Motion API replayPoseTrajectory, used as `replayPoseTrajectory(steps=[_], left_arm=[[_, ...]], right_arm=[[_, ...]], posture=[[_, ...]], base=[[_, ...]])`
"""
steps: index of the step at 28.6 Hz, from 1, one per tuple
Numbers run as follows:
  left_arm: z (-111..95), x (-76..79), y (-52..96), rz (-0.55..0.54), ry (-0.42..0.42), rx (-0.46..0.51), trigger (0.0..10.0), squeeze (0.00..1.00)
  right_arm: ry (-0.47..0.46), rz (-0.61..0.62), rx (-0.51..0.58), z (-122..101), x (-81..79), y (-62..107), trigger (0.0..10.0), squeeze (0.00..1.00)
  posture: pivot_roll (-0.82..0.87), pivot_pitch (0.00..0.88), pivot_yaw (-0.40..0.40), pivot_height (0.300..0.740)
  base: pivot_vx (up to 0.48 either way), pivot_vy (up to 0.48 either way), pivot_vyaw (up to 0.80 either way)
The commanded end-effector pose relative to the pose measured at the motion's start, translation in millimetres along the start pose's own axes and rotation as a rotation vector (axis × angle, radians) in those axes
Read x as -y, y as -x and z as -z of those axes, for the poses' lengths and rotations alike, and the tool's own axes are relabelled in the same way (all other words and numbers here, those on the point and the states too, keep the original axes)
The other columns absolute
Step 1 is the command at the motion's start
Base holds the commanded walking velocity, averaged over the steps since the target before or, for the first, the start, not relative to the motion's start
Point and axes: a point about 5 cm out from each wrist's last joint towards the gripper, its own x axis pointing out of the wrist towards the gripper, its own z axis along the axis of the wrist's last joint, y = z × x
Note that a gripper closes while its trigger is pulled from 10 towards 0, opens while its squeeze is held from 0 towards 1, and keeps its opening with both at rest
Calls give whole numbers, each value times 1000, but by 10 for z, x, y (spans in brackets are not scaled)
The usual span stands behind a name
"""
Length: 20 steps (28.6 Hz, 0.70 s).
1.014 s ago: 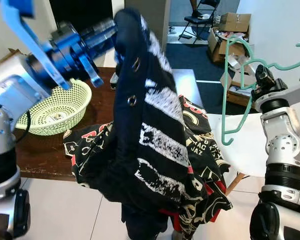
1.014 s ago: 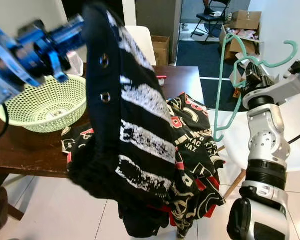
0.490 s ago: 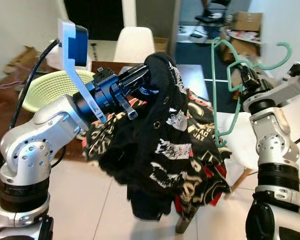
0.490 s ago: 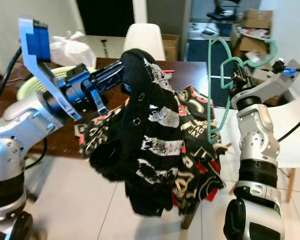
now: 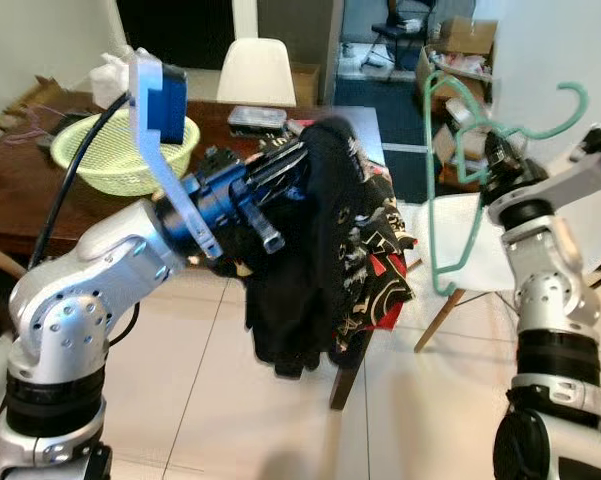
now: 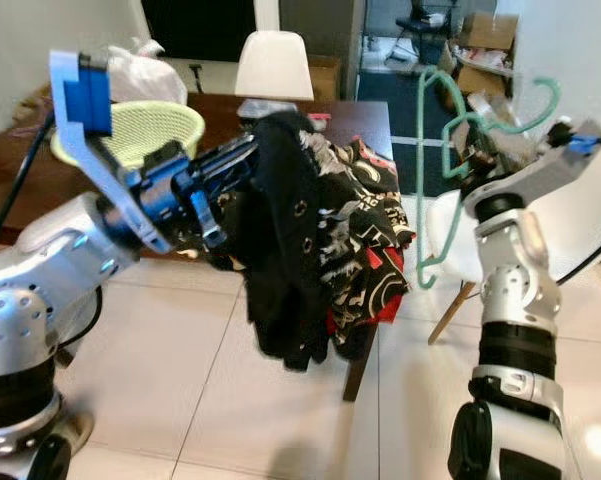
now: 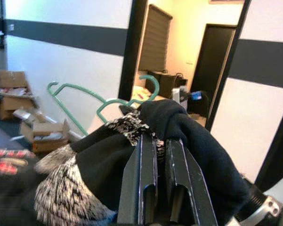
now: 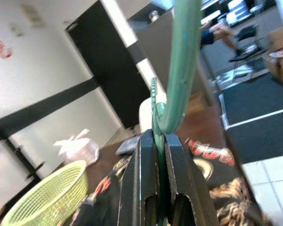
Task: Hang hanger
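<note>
A green plastic hanger point(image 5: 450, 150) is held up at the right by my right gripper point(image 5: 492, 152), which is shut on it; the wrist view has its fingers point(image 8: 143, 174) clamped on the green bar point(image 8: 181, 61). My left gripper point(image 5: 295, 165) is shut on a black printed garment point(image 5: 320, 260) that hangs from it above the floor, its fingers point(image 7: 143, 179) pinching the dark cloth point(image 7: 188, 136). The hanger hangs to the right of the garment, apart from it.
A dark wooden table point(image 5: 20, 190) stands behind, bearing a pale green mesh basket point(image 5: 120, 150) and a small dark box point(image 5: 255, 118). A white chair point(image 5: 255, 72) is beyond it, another white chair point(image 5: 480, 250) by my right arm, cardboard boxes point(image 5: 460, 40) at the back. Tiled floor lies below.
The camera has pulled back from the table. My left gripper still holds the garment, which now hangs lower and narrower. The hanger stays raised in my right gripper.
</note>
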Motion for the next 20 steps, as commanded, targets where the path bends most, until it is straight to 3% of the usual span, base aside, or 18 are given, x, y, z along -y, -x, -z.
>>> replayPoseTrajectory(steps=[1, 5, 6, 8, 11, 13, 15, 20], left_arm=[[-23, -4, 49, 12, -54, -5, 10000, 0], [75, -12, 106, 10, -132, -66, 10000, 0], [86, -75, 139, -13, -202, -99, 10000, 0], [86, -75, 139, -13, -202, -99, 10000, 0], [75, -179, 175, -54, -308, -152, 10000, 0], [75, -179, 175, -54, -308, -152, 10000, 0], [-27, -252, 96, -98, -402, -171, 10000, 0], [-80, -265, 50, -112, -430, -166, 10000, 0]], right_arm=[[14, -3, -28, 22, 11, 12, 10000, 0], [21, -12, -51, 62, -4, 18, 10000, 0], [26, -16, -61, 73, -6, 25, 10000, 0], [26, -16, -61, 73, -6, 25, 10000, 0], [33, -27, -74, 87, -12, 36, 10000, 0], [33, -27, -74, 87, -12, 36, 10000, 0], [47, -75, -92, 93, -50, 57, 10000, 0], [52, -93, -98, 95, -65, 65, 10000, 0]], posture=[[31, 46, -19, 740], [31, 46, -19, 740], [30, 47, -22, 740], [30, 47, -22, 740], [25, 41, -19, 740], [25, 41, -19, 740], [17, 32, -15, 740], [17, 32, -15, 740]], base=[[0, 0, -781], [0, 0, -781], [0, 0, -781], [0, 0, -781], [0, 0, -781], [0, 0, -781], [0, 0, -781], [0, 0, -781]])
